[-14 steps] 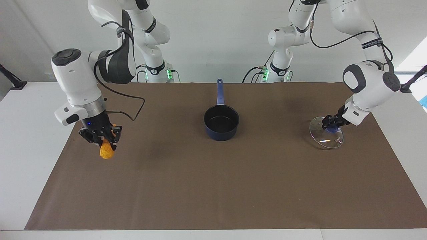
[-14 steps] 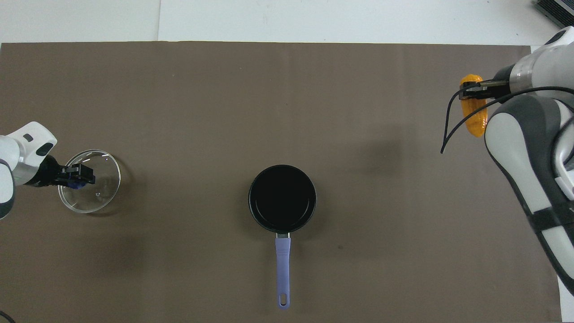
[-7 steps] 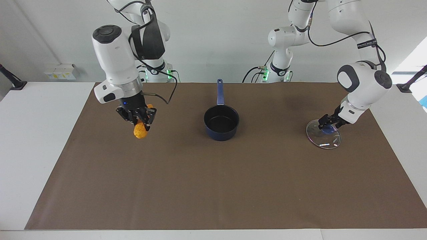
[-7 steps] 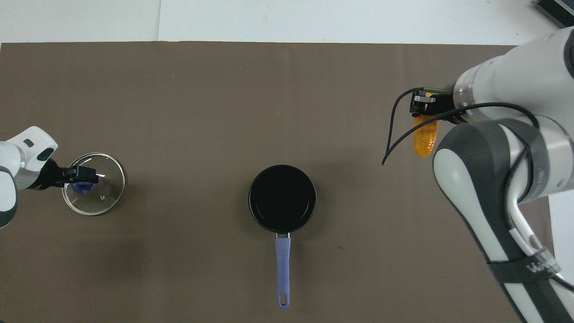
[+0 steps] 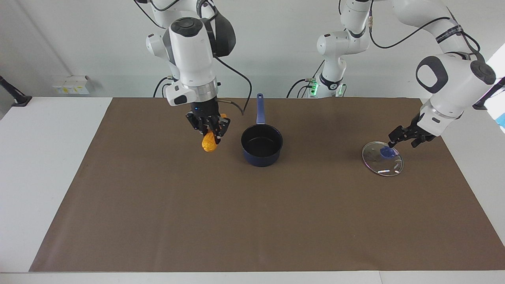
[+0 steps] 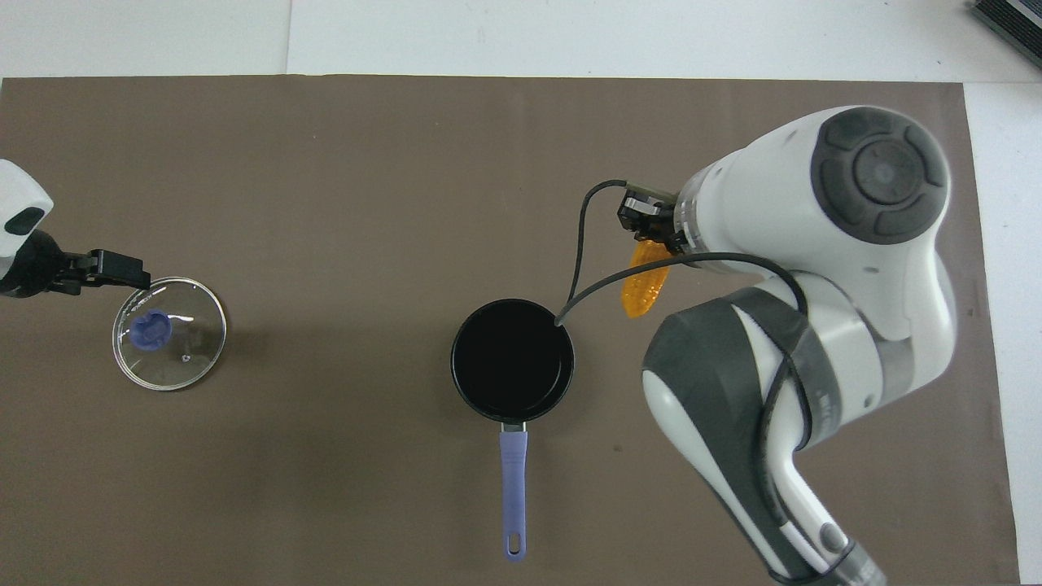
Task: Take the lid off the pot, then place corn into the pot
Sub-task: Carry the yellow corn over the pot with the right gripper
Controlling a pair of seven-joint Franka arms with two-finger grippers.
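Note:
The pot (image 5: 262,145) stands uncovered at the middle of the brown mat, its handle pointing toward the robots; it also shows in the overhead view (image 6: 513,358). The lid (image 5: 382,158) lies flat on the mat toward the left arm's end, blue knob up, and shows in the overhead view too (image 6: 169,334). My left gripper (image 5: 401,141) is open and empty, raised well above the lid's rim. My right gripper (image 5: 210,133) is shut on the corn (image 5: 208,143) (image 6: 645,281) and holds it above the mat beside the pot, toward the right arm's end.
The brown mat (image 5: 252,221) covers most of the white table (image 5: 43,165). The right arm's black cable (image 6: 582,268) hangs close to the pot's rim in the overhead view. Small white boxes (image 5: 71,84) sit by the wall.
My right gripper has carried the corn from the right arm's end of the mat to beside the pot. My left gripper has set the lid flat, let go and lifted off.

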